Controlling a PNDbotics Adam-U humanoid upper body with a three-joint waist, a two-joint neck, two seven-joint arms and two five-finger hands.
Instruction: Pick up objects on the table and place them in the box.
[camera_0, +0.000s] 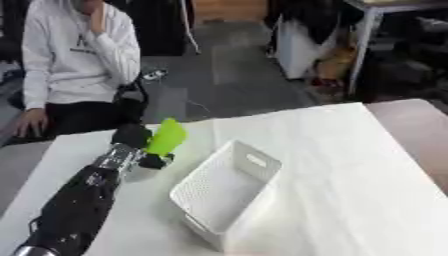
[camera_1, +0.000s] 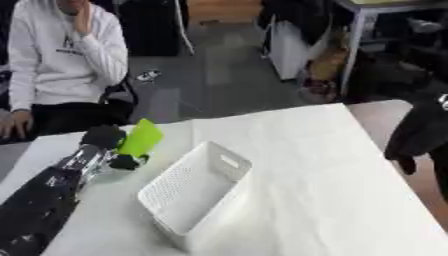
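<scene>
At the far left the left hand (camera_0: 140, 140) reaches up the desk (camera_0: 350, 165) from the lower corner, and its dark fingers are closed round a bright green object (camera_0: 166, 136), which stands up out of the grip and leans a little toward the box. The green object is therefore off the desk surface, held just beside the near left wall of the white box (camera_0: 229, 192) and not yet over its opening. It looks flat and thin, like a sheet or a slim plastic piece, so I judge it light and fairly stiff, perhaps a little bendy, with smooth faces that could slide between the fingers; holding it low at its bottom edge, as it is taken here, leaves the upper part free to swing. What it actually is I cannot make out, and its lower end is hidden inside the hand, along with the fingertips themselves. The box has perforated walls and a handle slot at its far end, and nothing shows inside it. Its near corner is just above the lower edge of the picture. At the far right, seen only in the right eye view, the right hand (camera_1: 420, 135) hangs beside the desk edge, dark and blurred; whether its fingers are spread or curled I cannot tell
</scene>
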